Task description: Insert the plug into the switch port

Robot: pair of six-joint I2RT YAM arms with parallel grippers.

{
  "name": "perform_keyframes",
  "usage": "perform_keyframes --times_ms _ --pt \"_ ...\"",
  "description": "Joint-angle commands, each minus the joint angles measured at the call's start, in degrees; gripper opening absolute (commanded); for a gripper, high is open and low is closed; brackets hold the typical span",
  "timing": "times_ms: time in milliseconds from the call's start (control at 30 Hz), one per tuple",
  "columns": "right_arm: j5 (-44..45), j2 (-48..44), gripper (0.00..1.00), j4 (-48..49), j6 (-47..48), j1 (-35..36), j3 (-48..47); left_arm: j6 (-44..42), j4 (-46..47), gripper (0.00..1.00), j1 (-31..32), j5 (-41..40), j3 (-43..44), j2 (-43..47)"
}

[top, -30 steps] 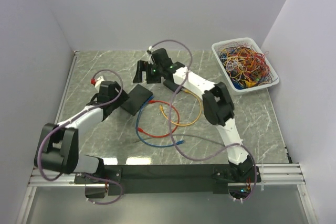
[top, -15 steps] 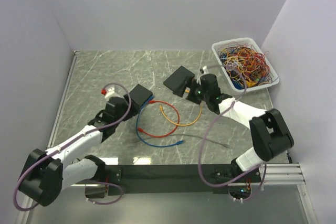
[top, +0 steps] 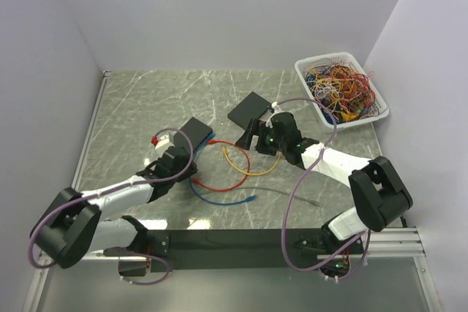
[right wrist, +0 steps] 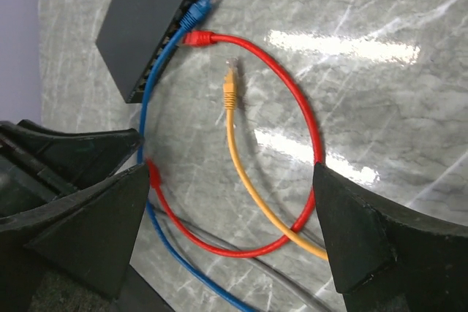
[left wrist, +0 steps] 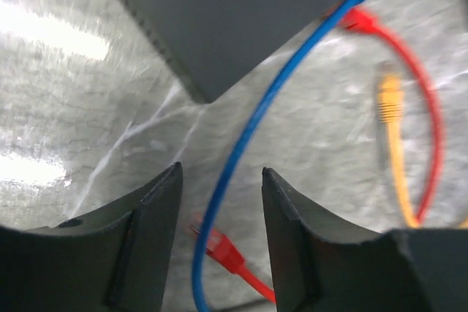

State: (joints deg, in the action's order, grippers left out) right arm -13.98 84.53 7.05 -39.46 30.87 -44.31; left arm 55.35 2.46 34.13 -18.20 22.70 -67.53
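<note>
The black switch (top: 196,131) lies left of centre; its port face shows in the right wrist view (right wrist: 150,23). A blue plug (right wrist: 201,5) and a red plug (right wrist: 196,38) lie against that port face; I cannot tell if either is seated. An orange plug (right wrist: 230,85) lies loose nearby. My left gripper (top: 183,160) is open just in front of the switch. In the left wrist view (left wrist: 221,173) the blue cable (left wrist: 241,144) runs between its fingers, above the red cable's other plug (left wrist: 216,242). My right gripper (top: 252,137) is open and empty (right wrist: 230,180) over the cable loops.
A second black box (top: 248,109) lies behind my right gripper. A white basket (top: 342,89) full of tangled cables stands at the back right. A grey cable (top: 285,193) trails toward the front. Walls close the left, back and right.
My left gripper has moved from the switch's left side to its near side, over the blue cable. My right gripper swung from the back centre to the right and drew back from the second box.
</note>
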Motion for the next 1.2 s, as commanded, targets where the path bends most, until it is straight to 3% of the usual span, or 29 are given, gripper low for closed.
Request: perform_keyframes --times_ms 0,200,300,400,433,633,800,1167 --pt "1.58 -0.86 0.98 1.48 1.93 0.06 1.24 0.99 3.42 0.53 0.67 -0.88 0.85 -4.44" --pt "2.2 -0.86 0.98 1.12 3.16 0.06 1.42 1.16 2.91 0.48 1.99 -2.1 4.19 -9.9" --pt "2.03 -1.39 0.98 1.39 3.87 0.07 1.69 1.25 1.15 0.39 2.34 -2.98 5.86 -10.78" --pt "1.5 -2.53 0.96 2.09 4.39 0.24 2.21 1.16 -0.26 0.13 2.78 -3.77 6.74 -10.17" --pt "1.32 -3.14 0.94 2.27 4.48 0.33 2.13 1.16 -0.78 0.01 2.96 -4.39 6.92 -9.73" --pt "-0.51 -6.3 0.9 3.76 5.01 0.94 2.39 0.37 -4.22 0.01 4.1 -6.24 7.71 -4.38" --pt "-1.93 -9.56 0.77 6.83 3.25 0.94 2.92 -0.42 -1.33 0.01 4.98 -3.87 4.55 6.25" --pt "-15.71 -13.87 0.77 29.15 -7.19 0.85 7.84 -2.71 4.13 0.0 5.25 5.89 -2.82 30.85"
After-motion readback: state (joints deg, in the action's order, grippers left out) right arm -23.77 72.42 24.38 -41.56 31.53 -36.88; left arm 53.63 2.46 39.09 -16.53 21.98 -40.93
